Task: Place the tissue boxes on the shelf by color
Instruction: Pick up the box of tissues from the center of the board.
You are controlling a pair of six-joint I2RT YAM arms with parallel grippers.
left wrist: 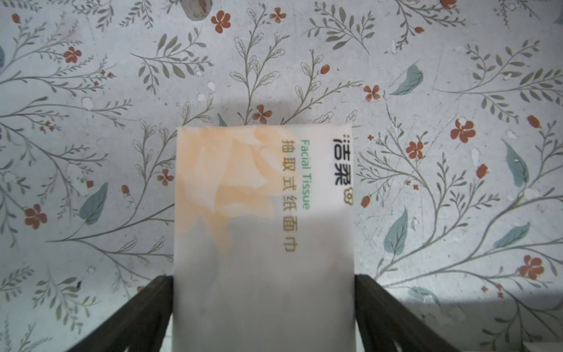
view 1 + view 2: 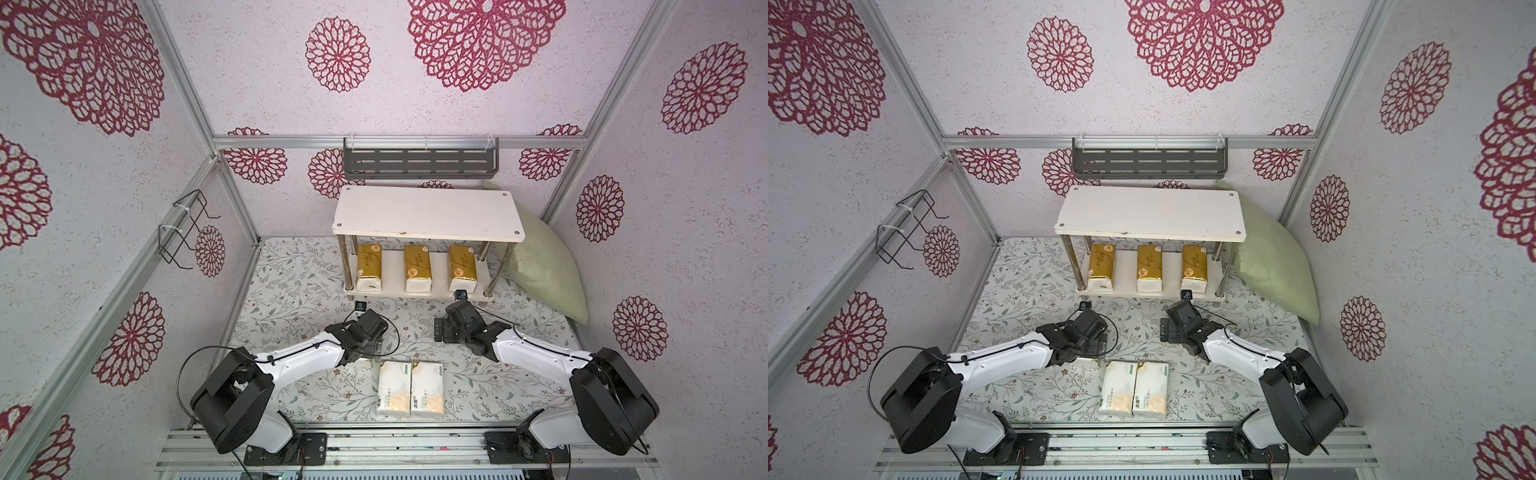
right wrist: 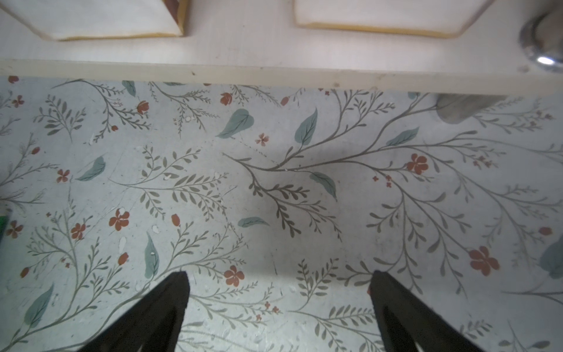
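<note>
I see three gold packs (image 2: 417,266) in shiny, foil-like wrap with matt white ends. The shelf (image 2: 428,212) has smooth matt white boards and mirror-bright metal posts (image 2: 345,266). The white packs (image 2: 395,388) wear soft, faintly glossy film. The counter (image 2: 299,282) covering is matt and scuffed, flower-printed. A green pillow (image 2: 540,266) looks like finely textured cloth.

left gripper (image 1: 263,276) spread, seemingly slack | right gripper (image 3: 278,272) spread wide

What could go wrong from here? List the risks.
The left gripper straddles a white pack with little room to spare; the soft pack may slip or sag when lifted. The right gripper hovers close to the shelf's lower board; a swing could knock it.
</note>
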